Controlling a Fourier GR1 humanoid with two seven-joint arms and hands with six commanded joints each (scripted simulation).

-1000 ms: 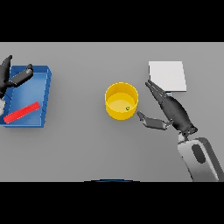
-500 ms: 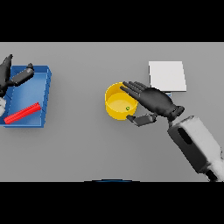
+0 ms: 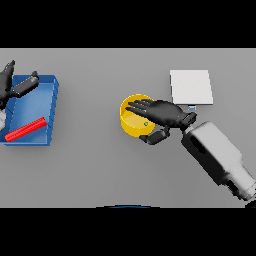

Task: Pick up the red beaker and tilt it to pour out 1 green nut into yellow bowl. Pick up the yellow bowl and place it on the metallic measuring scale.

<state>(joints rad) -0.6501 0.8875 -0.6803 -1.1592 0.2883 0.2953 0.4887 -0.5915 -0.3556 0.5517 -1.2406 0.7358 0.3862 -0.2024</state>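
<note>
Grey bench (image 3: 100, 170), everything on it. Largest item: blue tray (image 3: 35, 107) at far left. White flat scale (image 3: 191, 86) upper right w/ small readout tab on its near edge. Yellow bowl (image 3: 134, 122) stands mid-bench, left of & nearer than the scale, well apart from tray. Red beaker (image 3: 25, 129) lies on its side in the tray's near part, slanted. Smallest: green nut (image 3: 145, 124) inside the bowl, just under my fingers.

My right robot hand (image 3: 162, 114) is over the bowl's right rim: fingers spread out straight across the top twd left, thumb curled below at the bowl's near-right wall. Can't tell if it's touching. My left robot hand (image 3: 12, 85) sits at the tray's far-left corner, fingers relaxed & spread, holding nothing.
</note>
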